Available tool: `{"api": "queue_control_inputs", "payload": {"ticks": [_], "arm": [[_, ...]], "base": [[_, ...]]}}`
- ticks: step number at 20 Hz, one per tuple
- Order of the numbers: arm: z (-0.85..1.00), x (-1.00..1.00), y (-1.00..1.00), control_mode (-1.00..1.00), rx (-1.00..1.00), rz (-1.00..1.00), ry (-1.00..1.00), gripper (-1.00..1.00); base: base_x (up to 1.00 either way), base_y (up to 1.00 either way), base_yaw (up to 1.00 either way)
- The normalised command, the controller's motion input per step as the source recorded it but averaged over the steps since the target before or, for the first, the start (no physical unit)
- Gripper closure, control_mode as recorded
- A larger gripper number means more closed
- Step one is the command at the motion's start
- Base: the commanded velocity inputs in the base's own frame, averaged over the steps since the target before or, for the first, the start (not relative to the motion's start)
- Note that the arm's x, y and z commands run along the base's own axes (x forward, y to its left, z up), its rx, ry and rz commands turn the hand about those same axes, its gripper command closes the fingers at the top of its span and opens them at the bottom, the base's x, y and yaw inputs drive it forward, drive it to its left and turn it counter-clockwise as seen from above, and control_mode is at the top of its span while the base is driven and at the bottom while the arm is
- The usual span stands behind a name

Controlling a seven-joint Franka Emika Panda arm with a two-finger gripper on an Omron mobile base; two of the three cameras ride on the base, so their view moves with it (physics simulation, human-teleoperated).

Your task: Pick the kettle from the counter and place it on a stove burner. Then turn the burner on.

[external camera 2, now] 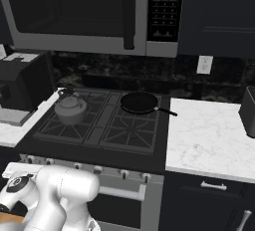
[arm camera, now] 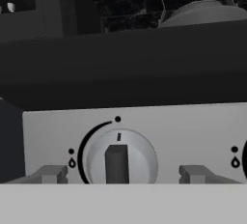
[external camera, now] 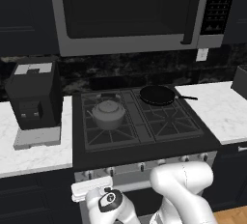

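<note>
The dull-grey kettle (external camera: 108, 113) (external camera 2: 70, 108) sits upright on the front-left stove burner (external camera: 107, 130) of the black stove (external camera: 144, 132) (external camera 2: 124, 130); its rounded top shows at the upper right of the hand view (arm camera: 202, 13). My gripper (arm camera: 120, 175) is low, in front of the stove's silver panel, and open. Its fingertips (arm camera: 46, 175) stand wide apart on either side of a round knob (arm camera: 118, 162) whose dark bar points straight up at the mark. Neither finger visibly touches the knob. A second knob's edge (arm camera: 243, 162) shows at the right.
A black frying pan (external camera: 157, 94) (external camera 2: 139, 102) lies on the back-right burner. A dark coffee machine (external camera: 34, 100) (external camera 2: 20, 83) stands on the left marble counter (external camera: 29, 158). The microwave (external camera: 130, 10) hangs overhead. The right counter (external camera 2: 214, 135) holds a dark appliance (external camera 2: 247, 110).
</note>
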Motion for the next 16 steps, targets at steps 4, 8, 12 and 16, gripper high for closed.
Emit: {"api": "queue_control_inputs", "payload": {"ticks": [4,8,12,16], "arm": [[0.00,0.00,0.00,-1.00,0.00,0.00,0.00,1.00],[0.00,0.09,0.00,-1.00,0.00,0.00,0.00,1.00],[0.08,0.06,0.06,-1.00,-0.10,0.05,-0.10,1.00],[0.26,0.00,0.12,-1.00,-0.28,0.19,-0.26,1.00]], "base": [[0.00,0.00,0.00],[0.00,0.00,0.00],[0.00,0.00,0.00],[0.00,0.00,0.00]]}}
